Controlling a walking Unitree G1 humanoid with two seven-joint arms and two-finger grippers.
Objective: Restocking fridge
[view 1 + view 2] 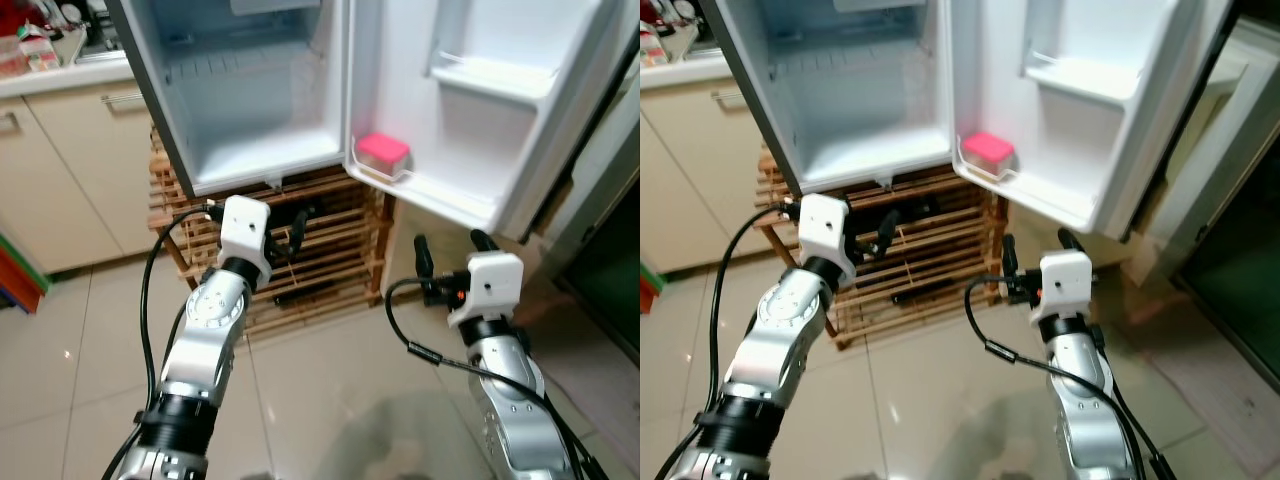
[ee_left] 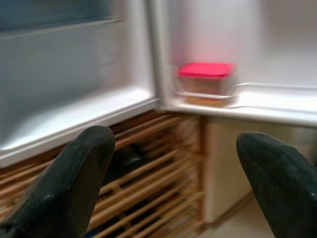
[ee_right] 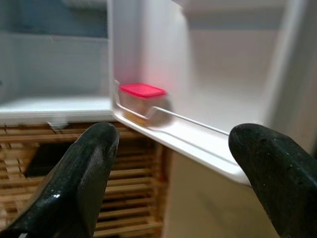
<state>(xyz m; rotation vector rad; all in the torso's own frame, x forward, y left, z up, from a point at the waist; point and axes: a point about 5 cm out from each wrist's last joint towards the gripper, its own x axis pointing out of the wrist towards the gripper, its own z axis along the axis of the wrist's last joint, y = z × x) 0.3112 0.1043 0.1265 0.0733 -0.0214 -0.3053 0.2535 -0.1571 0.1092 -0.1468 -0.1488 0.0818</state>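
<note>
From the left eye view I have the fridge point(image 1: 250, 110) open on its wooden slatted rack point(image 1: 300, 250), and the thing that matters, a clear container with a pink lid point(image 1: 383, 157), sits in the lowest door shelf point(image 1: 440, 190) at the hinge end, just beside the cabinet's bottom corner. My left gripper point(image 1: 285, 232) hangs below the fridge floor in front of the rack, empty; my right gripper point(image 1: 450, 247) is low, below the door shelf, fingers spread and holding nothing. The right eye view gives the same layout: the container lies up and forward of both grippers, above and between them, and I can't call either arm clearly nearer. In the left wrist view, blurred, the two black fingers point(image 2: 64, 183) stand wide apart, and the container point(image 2: 205, 84) shows in the gap between them, well beyond the tips, its longer side running along the shelf rail. In the right wrist view the fingers point(image 3: 74, 183) are equally wide apart, and the container point(image 3: 141, 99) sits between them, closer to the left fingertip, at the shelf's hinge end. With nothing in either gripper, I judge the container already stocked and the next item not yet fetched.
</note>
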